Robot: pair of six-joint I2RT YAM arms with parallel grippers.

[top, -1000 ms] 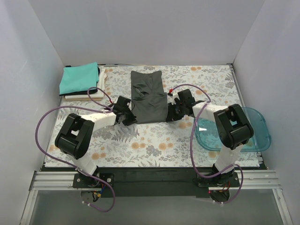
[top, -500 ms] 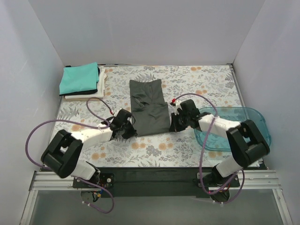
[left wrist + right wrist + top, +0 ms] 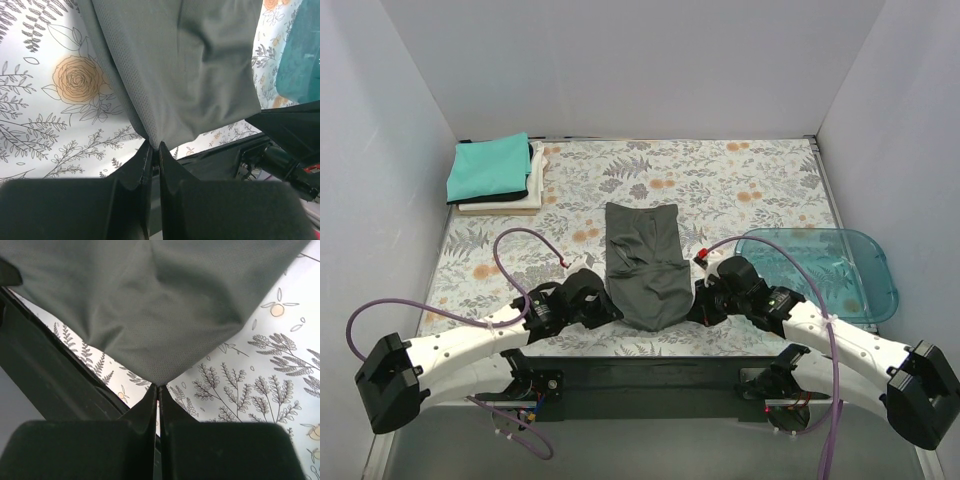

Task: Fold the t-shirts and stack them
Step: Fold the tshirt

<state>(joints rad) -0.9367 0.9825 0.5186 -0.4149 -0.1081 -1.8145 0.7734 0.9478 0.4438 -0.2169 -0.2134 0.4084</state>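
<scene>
The dark charcoal-grey t-shirt (image 3: 645, 262) lies as a long narrow strip down the middle of the floral table, its near end at the front edge. My left gripper (image 3: 610, 310) is shut on its near left corner (image 3: 155, 135). My right gripper (image 3: 696, 308) is shut on its near right corner (image 3: 159, 375). Both corners are lifted slightly, and the cloth sags between them. A folded teal shirt (image 3: 490, 168) tops a stack at the back left, over a black shirt (image 3: 533, 160) and a cream-white shirt (image 3: 505, 203).
A translucent blue-green plastic tub (image 3: 820, 275) sits at the right, just beyond my right arm. The table's dark front rail (image 3: 650, 372) runs just in front of both grippers. White walls close in the left, back and right sides.
Both grippers have pulled the grey shirt toward the front edge, dragging it from the back middle of the table. Both arms now stretch low along the front.
</scene>
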